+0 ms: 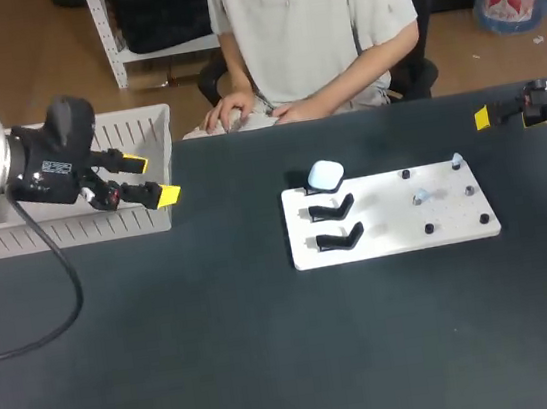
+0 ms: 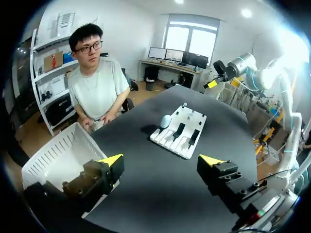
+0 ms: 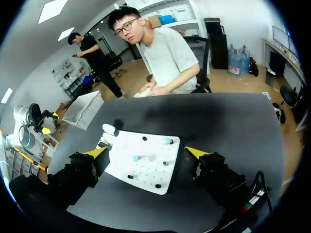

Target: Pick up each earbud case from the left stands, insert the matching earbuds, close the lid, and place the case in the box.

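Note:
A white earbud case point(image 1: 326, 174) sits on the farthest of three black stands point(image 1: 337, 224) at the left end of a white board point(image 1: 394, 239). Two small earbuds point(image 1: 456, 158) point(image 1: 419, 198) rest on pegs on the board's right part. My left gripper point(image 1: 152, 179) hangs open and empty over the near right corner of the white box point(image 1: 75, 231), far left of the board. From the left wrist, the gripper point(image 2: 162, 162) faces the case point(image 2: 165, 121) well ahead. My right gripper point(image 3: 147, 153) is open and empty, to the right of the board point(image 3: 141, 170), with the case point(image 3: 109, 129) beyond it.
The slatted white box point(image 2: 63, 153) stands at the table's far left. A person sits at the far edge with hands point(image 1: 231, 114) resting on his lap beside the box. My right arm point(image 1: 542, 100) comes in at the far right edge. Dark tabletop point(image 1: 275, 366) surrounds the board.

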`<state>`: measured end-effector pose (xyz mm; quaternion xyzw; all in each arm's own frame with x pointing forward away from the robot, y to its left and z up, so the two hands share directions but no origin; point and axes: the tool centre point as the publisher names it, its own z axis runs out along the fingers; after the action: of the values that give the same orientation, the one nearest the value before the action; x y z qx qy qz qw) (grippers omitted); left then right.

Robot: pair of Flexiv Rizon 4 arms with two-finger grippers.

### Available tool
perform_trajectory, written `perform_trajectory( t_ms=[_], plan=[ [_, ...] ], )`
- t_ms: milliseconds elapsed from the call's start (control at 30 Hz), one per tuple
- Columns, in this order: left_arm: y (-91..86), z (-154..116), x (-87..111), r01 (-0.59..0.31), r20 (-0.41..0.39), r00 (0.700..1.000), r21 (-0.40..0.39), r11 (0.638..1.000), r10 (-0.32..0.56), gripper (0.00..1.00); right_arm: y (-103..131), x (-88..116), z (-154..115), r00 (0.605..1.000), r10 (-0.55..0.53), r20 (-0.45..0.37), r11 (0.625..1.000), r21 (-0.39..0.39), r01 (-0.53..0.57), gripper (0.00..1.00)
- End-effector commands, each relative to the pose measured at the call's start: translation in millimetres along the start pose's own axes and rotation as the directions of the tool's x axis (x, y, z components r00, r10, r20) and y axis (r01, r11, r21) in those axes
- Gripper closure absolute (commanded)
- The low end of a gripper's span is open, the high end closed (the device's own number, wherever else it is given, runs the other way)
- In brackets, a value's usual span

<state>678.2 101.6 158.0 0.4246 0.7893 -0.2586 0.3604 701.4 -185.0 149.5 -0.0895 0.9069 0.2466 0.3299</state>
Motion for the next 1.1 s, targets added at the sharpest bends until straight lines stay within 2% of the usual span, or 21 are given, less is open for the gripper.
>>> perform_trajectory(
  t_ms=[33,233,433,833,867,933,1067,1100],
  plan=[
    [9.1,17,-3.0,-0.087,0.001,0.996,0.165,0.982,0.088,0.0,0,0,0,1.0,-0.001,0.0,1.0,0.0,0.001,0.0],
    [11.8,41,-6.6,-0.176,-0.009,0.983,0.228,0.958,0.182,0.0,0,0,0,1.0,-0.001,0.0,1.0,0.0,0.001,0.0],
    [12.1,66,-12.8,-0.252,0.014,0.966,0.283,0.926,0.259,0.0,0,0,0,1.0,-0.001,0.0,1.0,0.0,0.001,0.0],
    [10.8,118,-19.9,-0.357,0.074,0.931,0.377,0.855,0.356,0.0,0,0,0,1.0,-0.001,0.0,1.0,0.0,0.001,0.0],
    [10.9,122,-19.6,-0.362,0.076,0.929,0.384,0.849,0.362,0.01,0,0,0,1.0,-0.001,0.0,1.0,0.0,0.001,0.0],
    [9.9,130,-19.5,-0.378,0.084,0.922,0.392,0.838,0.377,0.1,0,0,0,1.0,-0.001,0.0,1.0,0.0,0.001,0.0],
    [8.5,149,-20.3,-0.391,0.094,0.917,0.41,0.824,0.388,0.12,0,0,0,1.0,-0.001,0.0,1.0,0.0,0.001,0.0],
    [8.1,153,-20.8,-0.392,0.097,0.916,0.414,0.822,0.388,0.22,0,0,0,1.0,-0.001,0.0,1.0,0.0,0.001,0.0]
  ],
)
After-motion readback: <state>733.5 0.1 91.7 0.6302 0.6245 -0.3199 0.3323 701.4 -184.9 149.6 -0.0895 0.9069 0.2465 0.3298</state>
